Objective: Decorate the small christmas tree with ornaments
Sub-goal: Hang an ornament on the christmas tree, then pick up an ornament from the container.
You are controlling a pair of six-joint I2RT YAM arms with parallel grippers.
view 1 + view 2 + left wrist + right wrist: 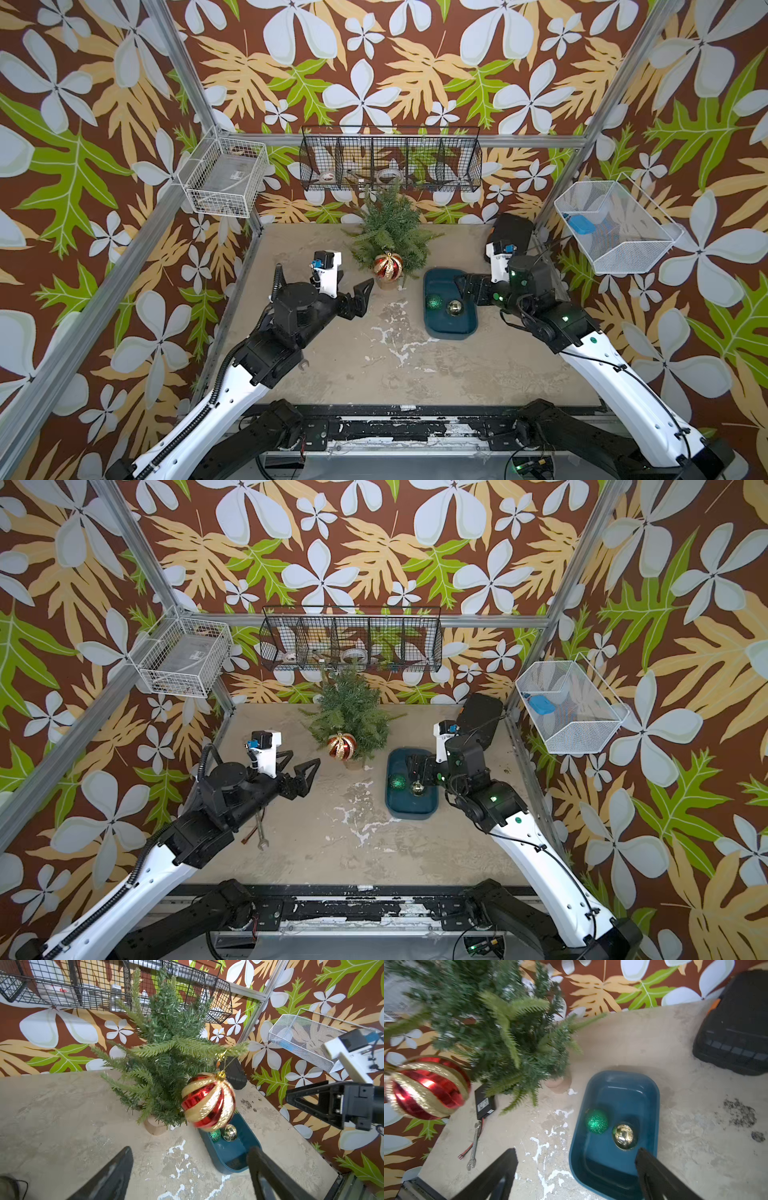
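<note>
The small christmas tree (390,230) (351,712) (164,1043) (500,1032) stands in its tan pot at the back middle of the table. A red-and-gold striped ornament (387,266) (341,746) (207,1101) (425,1088) hangs by a gold string from a front branch. A green glitter ornament (434,302) (597,1121) and a shiny gold ornament (454,307) (625,1136) lie in a blue tray (451,332) (623,1088). My left gripper (301,760) (190,1149) is open and empty, just left of the hanging ornament. My right gripper (461,282) (576,1150) is open and empty over the tray.
A wrench (261,833) and a small black box (484,1101) lie at the left under my left arm. A black case (511,232) sits at the back right. A black wire basket (390,162) hangs above the tree, with white baskets (226,176) (615,226) on the side walls.
</note>
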